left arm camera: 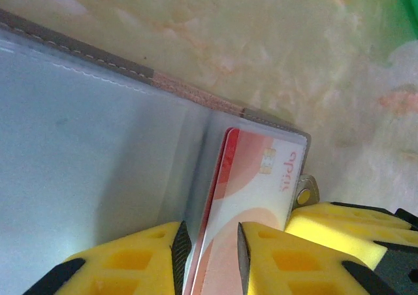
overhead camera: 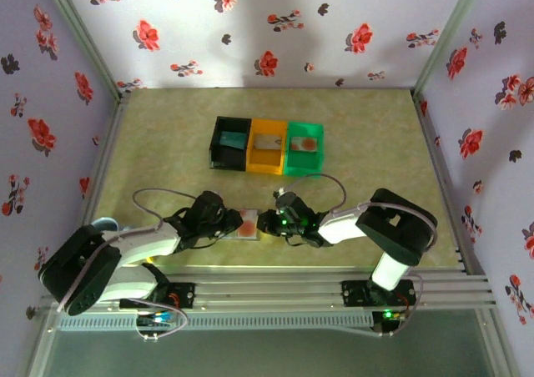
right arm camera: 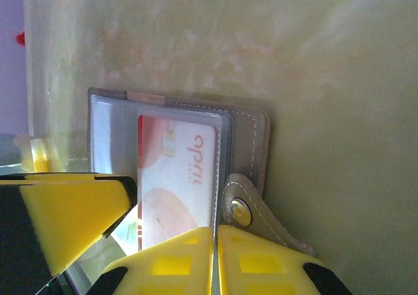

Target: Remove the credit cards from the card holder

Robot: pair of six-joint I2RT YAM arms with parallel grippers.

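Left wrist view, extraction step. The left hand [left arm camera: 209, 243] is shown with its jaws partly apart, straddling the near end of the pocketed card [left arm camera: 258, 177]; nothing is seen to be clamped. This pale card with red-orange curves is lodged in the clear sleeve of the card holder [left arm camera: 98, 145], which lies open on the desk [left arm camera: 274, 40] directly ahead of the fingers. In the right wrist view the right hand [right arm camera: 214, 256] is closed. The sleeve edge runs into the seam between its fingers, beside the snap tab [right arm camera: 240, 211], and the holder is judged to be pinched there.

For a clean pull, the left jaws should be closed on the card's near end alone, with the sleeve film left outside the pads. The card is best drawn along the pocket's length, back toward the left wrist, and not lifted, so that the film is not buckled. The right hand's pinch should be maintained, since an unrestrained holder would probably be dragged along with the card.

Top external view: three bins are set in a row beyond both hands.
- A blue-grey card [overhead camera: 228, 153] is seen in the black bin [overhead camera: 229, 121].
- A grey card [overhead camera: 267, 146] is seen in the orange bin [overhead camera: 267, 124].
- A round-marked card [overhead camera: 307, 146] is seen in the green bin [overhead camera: 304, 127].

Finer detail is too small to be told.
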